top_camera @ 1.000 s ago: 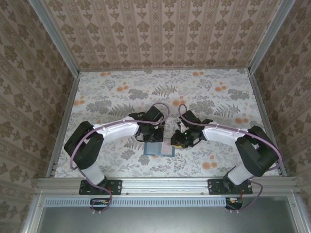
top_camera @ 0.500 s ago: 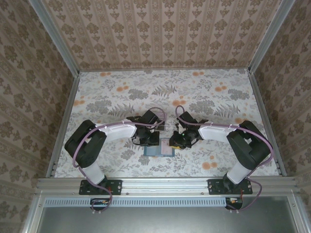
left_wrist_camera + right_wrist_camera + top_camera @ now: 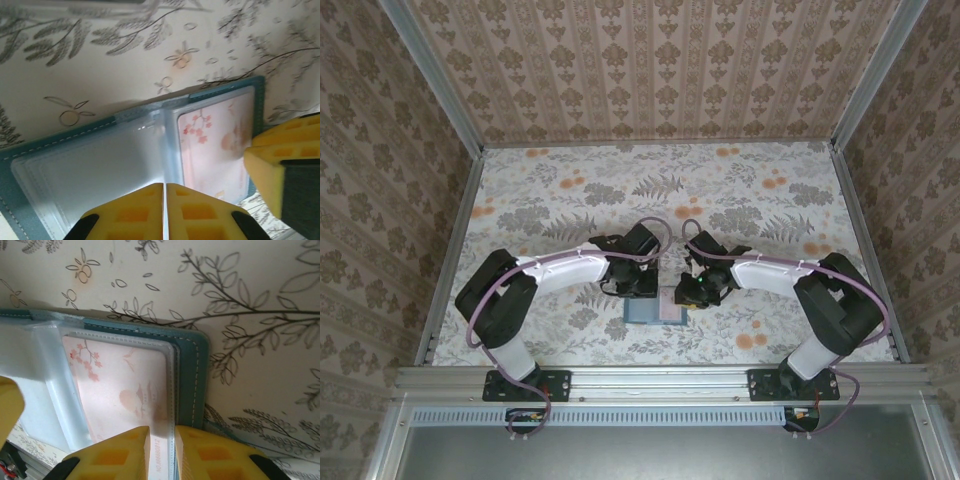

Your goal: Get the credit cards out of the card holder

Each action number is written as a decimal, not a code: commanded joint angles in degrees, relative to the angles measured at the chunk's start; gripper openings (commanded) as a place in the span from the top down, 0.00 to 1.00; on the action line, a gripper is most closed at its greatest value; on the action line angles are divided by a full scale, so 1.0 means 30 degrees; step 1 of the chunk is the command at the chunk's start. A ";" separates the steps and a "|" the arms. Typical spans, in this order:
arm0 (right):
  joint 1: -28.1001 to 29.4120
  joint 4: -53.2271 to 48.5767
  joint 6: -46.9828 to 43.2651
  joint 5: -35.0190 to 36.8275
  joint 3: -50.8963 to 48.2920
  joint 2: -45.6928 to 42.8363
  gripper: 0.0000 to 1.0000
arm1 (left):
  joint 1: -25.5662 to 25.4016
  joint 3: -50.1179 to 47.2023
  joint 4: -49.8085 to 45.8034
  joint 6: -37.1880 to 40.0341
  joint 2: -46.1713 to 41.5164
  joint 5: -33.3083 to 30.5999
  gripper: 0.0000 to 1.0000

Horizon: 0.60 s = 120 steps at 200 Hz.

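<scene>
Keep the left gripper point(image 3: 164, 194) pinched shut on the card holder point(image 3: 95, 167) fold while the right gripper point(image 3: 162, 436), once clamped on the pink card point(image 3: 125, 385), draws it straight out.

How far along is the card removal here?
Done: the holder lies open. In hand: the left gripper pinches its clear middle leaf, and the right gripper is part open at the pocket edge over the pink card. Left: that card is still pocketed.

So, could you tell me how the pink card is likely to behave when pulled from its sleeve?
The card looks thin and flat, so probably stiff yet light. Its glossy sleeve may cling or flex as it slides. The holder is small and flat, so it might drag along.
</scene>
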 commanded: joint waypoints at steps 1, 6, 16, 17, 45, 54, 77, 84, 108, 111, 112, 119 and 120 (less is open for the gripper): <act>0.0051 -0.1433 -0.0120 0.0746 0.0091 -0.0726 0.78 | -0.0082 0.0072 0.0890 -0.0879 -0.0550 0.0327 0.89; 0.0037 -0.1433 -0.0097 0.0670 0.0124 -0.0838 0.78 | -0.0079 -0.0113 0.1394 -0.1155 -0.0557 0.0521 0.89; 0.0038 -0.1331 -0.0034 0.0454 0.0157 -0.1033 0.78 | -0.0064 -0.0632 0.2491 -0.1761 -0.0550 0.0986 0.88; 0.0037 -0.1323 -0.0017 0.0441 0.0157 -0.1035 0.78 | -0.0071 -0.0690 0.2597 -0.1822 -0.0543 0.1014 0.88; -0.0051 -0.0867 0.0228 0.0072 0.0065 -0.1154 0.78 | 0.0053 -0.1768 0.5346 -0.3166 -0.0101 0.2307 0.84; -0.0081 -0.0711 0.0288 -0.0053 0.0041 -0.1113 0.78 | 0.0066 -0.2087 0.6036 -0.3536 0.0028 0.2492 0.84; -0.0167 -0.0467 0.0409 -0.0100 -0.0004 -0.1124 0.78 | 0.0125 -0.2483 0.6596 -0.3929 0.0372 0.2756 0.83; -0.0169 -0.0492 0.0410 -0.0115 0.0010 -0.1117 0.78 | 0.0100 -0.2636 0.6708 -0.4011 0.0373 0.2708 0.83; -0.0255 -0.0466 0.0410 -0.0074 -0.0081 -0.1212 0.78 | 0.0163 -0.2809 0.7019 -0.4080 0.0584 0.2940 0.80; -0.0253 -0.0488 0.0410 -0.0115 -0.0078 -0.1190 0.78 | 0.0175 -0.2801 0.7010 -0.4065 0.0578 0.2953 0.79; -0.0255 -0.0492 0.0410 -0.0107 -0.0078 -0.1202 0.78 | 0.0180 -0.2800 0.7010 -0.4058 0.0578 0.2965 0.79; -0.0251 -0.0517 0.0382 -0.0109 -0.0050 -0.1193 0.78 | 0.0161 -0.2864 0.7022 -0.4079 0.0629 0.2948 0.80; -0.0254 -0.0521 0.0381 -0.0105 -0.0049 -0.1203 0.78 | 0.0159 -0.2876 0.7030 -0.4080 0.0647 0.2948 0.79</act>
